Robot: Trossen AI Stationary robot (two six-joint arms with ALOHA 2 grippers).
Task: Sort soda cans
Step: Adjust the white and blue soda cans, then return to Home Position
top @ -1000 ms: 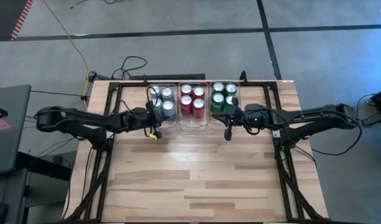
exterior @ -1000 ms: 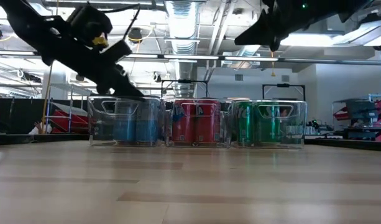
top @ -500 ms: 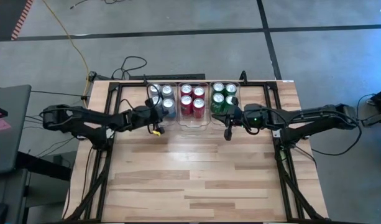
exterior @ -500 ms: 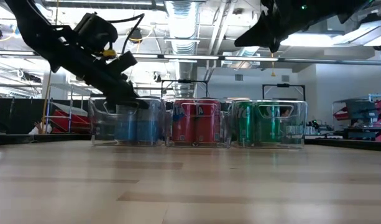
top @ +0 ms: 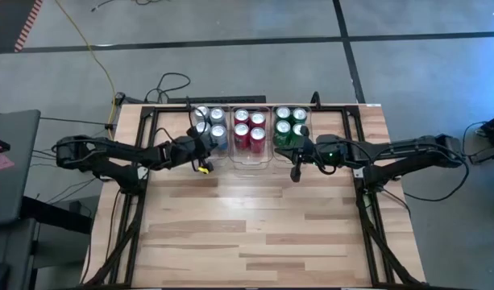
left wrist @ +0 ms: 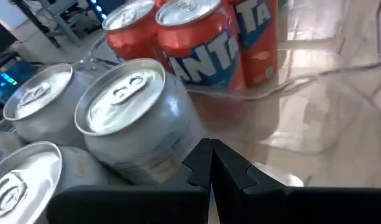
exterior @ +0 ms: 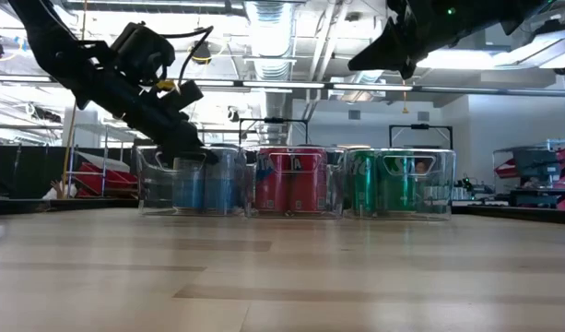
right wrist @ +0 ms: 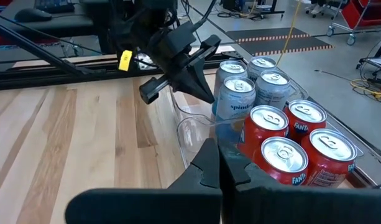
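My left gripper (left wrist: 210, 163), jaws pinched shut and empty, sits at the near wall of the silver-can bin (top: 200, 148). Soda cans (top: 249, 129) ahead of it, grouped by colour in three bins; sorting looks finished. Right gripper (right wrist: 216, 163) closed, empty, nearer the green cans (top: 288, 126).

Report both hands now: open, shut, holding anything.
Left hand: shut, empty, at the near edge of the silver-grey cans' bin.
Right hand: shut, empty, in front of the green cans.

Three clear bins (top: 251, 158) on wooden table (top: 255, 225)
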